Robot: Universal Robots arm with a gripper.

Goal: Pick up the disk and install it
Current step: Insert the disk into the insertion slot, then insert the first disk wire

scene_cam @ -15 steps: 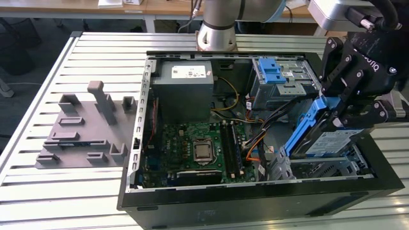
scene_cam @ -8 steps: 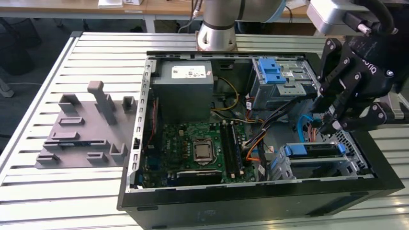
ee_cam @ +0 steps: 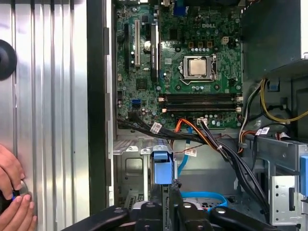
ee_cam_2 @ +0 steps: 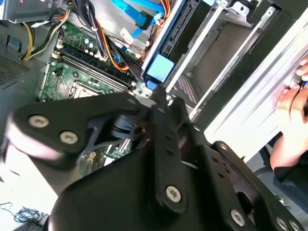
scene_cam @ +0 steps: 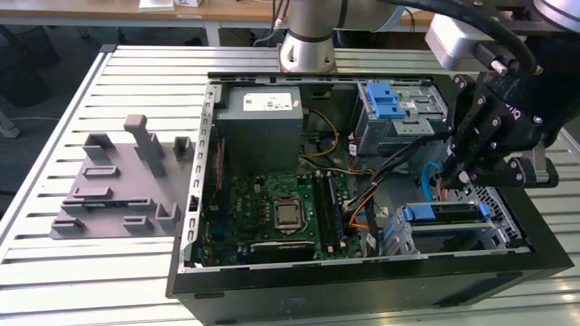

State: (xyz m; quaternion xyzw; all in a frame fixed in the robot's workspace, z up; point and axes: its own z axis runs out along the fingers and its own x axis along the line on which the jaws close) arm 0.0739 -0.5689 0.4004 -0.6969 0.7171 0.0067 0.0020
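Exterior view, sweeping from its left: a grey moulded fixture (scene_cam: 113,187) sits near the surface (scene_cam: 136,68) edge on that side. Next along comes the open computer case (scene_cam: 363,288), filling the middle and running out toward the edge on the exterior view's right. Inside it we pass the grey metal box (scene_cam: 263,112) with its white sticker, then the green motherboard (scene_cam: 272,207), then the drive cage with the blue ridged latch (scene_cam: 388,102). And there's the disk (scene_cam: 441,212), seated in the bay at the case's corner on the exterior view's right, blue carrier strip showing.

The pincer (scene_cam: 453,182) hangs right over it, partly open, tips drawing together.

Over to the first wrist view. A person's hand (ee_cam: 12,192) rests on the slats outside the case wall. The disk (ee_cam: 162,168) shows its blue end between metal brackets, and the pincer (ee_cam: 168,211) sits just beside that end. Whether they touch, I cannot tell.

Second wrist view: pincer (ee_cam_2: 156,103) partly open near the disk (ee_cam_2: 160,67), with the hand (ee_cam_2: 293,110) out at the surface's edge.
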